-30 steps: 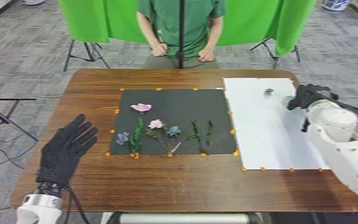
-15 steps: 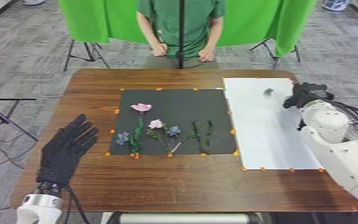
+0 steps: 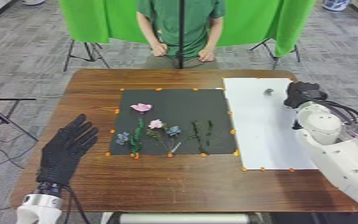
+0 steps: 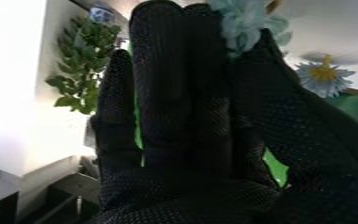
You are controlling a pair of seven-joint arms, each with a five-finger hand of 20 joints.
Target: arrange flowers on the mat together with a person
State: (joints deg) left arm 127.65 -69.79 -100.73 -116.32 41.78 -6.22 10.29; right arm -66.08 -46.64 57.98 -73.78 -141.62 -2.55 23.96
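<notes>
Holding: right hand (image 3: pixel 305 95), upper right, pinches pale blue flowers (image 4: pixel 325 75) at edge of white mat (image 3: pixel 269 130)
Left hand (image 3: pixel 67 145): lower left, wide
Between hands: dark mat (image 3: pixel 171 104)

Brown tabletop (image 3: pixel 87 187). Black mat (image 3: pixel 171 107): two pink flowers (image 3: pixel 141 107), blue flowers (image 3: pixel 173 131), green stems (image 3: pixel 208 134). White mat (image 3: pixel 269 130), right of it. Left robot hand (image 3: pixel 62 152), near black mat. Right robot hand (image 3: pixel 305 95), at white mat's far right.

My right hand (image 3: pixel 305 94) is black with fine dots; pale blue flower (image 4: pixel 326 86), yellow centre; pink flowers (image 3: pixel 141 107); dark grey mat (image 3: pixel 171 101); brown table (image 3: pixel 180 185).
</notes>
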